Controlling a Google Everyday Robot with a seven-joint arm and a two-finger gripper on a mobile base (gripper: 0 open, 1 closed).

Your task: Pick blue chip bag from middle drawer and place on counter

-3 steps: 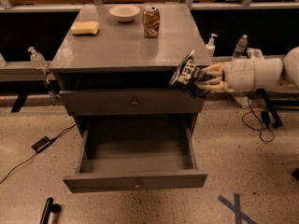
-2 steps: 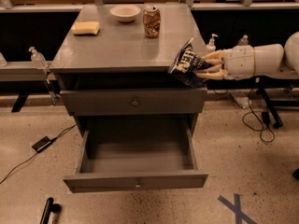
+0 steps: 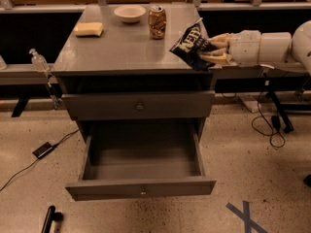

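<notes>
The gripper (image 3: pixel 212 50) is clamped on the bag (image 3: pixel 189 43), holding it tilted over the right edge of the counter (image 3: pixel 116 50). The lower drawer (image 3: pixel 141 186) stands pulled out.

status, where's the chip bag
End effector at right edge of counter, shut on blue chip bag. Bag tilted over the edge, not yet released. Soda can close behind it; middle drawer open.

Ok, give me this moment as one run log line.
gripper: at right edge of counter, jaws shut on blue chip bag | bag: not yet released | middle drawer: open, looks empty
</notes>
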